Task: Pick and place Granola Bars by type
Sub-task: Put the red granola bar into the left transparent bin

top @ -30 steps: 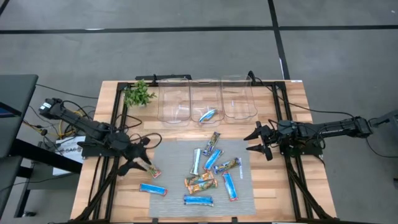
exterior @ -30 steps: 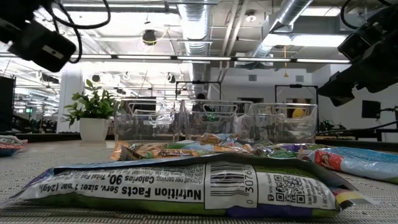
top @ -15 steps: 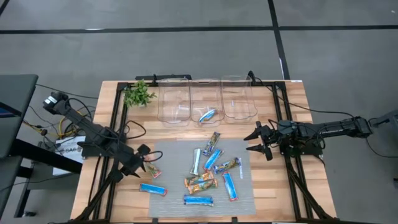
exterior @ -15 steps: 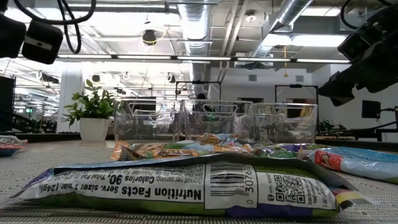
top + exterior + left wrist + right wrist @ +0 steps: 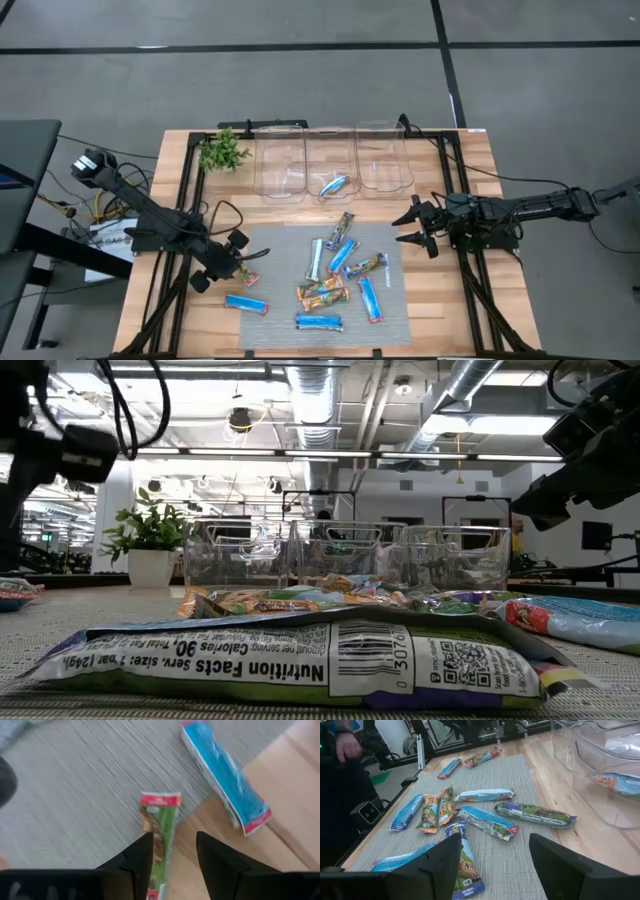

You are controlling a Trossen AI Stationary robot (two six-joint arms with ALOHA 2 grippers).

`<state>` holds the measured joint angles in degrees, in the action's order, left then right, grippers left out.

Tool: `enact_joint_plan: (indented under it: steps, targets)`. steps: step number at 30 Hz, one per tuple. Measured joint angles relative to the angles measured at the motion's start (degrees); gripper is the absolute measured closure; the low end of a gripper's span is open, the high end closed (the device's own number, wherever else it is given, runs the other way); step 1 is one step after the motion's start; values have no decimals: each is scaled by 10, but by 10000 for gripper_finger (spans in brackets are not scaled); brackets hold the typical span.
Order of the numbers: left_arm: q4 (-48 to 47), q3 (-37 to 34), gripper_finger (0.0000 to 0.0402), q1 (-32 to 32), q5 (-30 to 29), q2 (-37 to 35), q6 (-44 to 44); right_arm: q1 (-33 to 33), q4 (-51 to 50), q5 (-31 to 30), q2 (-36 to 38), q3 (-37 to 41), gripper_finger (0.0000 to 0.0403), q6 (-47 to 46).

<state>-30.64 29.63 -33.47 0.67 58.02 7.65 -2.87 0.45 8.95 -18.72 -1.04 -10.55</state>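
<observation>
Several granola bars lie on the grey mat [image 5: 385, 315]: bright blue, silver-white with blue, and orange multicoloured ones. A green bar with red ends [image 5: 159, 817] lies at the mat's left edge [image 5: 248, 275], half on the mat and half on the wood. My left gripper [image 5: 236, 264] is open above it, its fingers [image 5: 142, 851] on either side of the bar's near end. A blue bar [image 5: 225, 777] lies just beside it. My right gripper [image 5: 410, 228] is open and empty at the mat's right edge; it also shows in its own wrist view [image 5: 495, 842].
Three clear bins [image 5: 283, 165] stand in a row at the far side; the middle bin [image 5: 318, 150] holds a blue-and-silver bar [image 5: 335, 185]. A small green plant [image 5: 222, 152] stands to their left. A person's hand [image 5: 346, 747] shows beyond the table.
My left gripper has gone a little toward the table's right edge and has tipped down over the green bar with red ends, while its arm has swung about behind it. The bars have not moved.
</observation>
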Motion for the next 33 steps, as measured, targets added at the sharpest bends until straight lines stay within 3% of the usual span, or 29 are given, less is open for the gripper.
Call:
enact_joint_plan:
  steps: [9, 21, 33]
  targets:
    - [-1, 0, 258, 0, -46, 86, 8, 0, 0, 0, 0, 0, 177, 0]
    - [-1, 0, 258, 0, -86, 128, 11, 0, 0, 0, 0, 0, 177, 0]
    - [-1, 0, 258, 0, -89, 155, 26, 0, 0, 0, 0, 0, 177, 0]
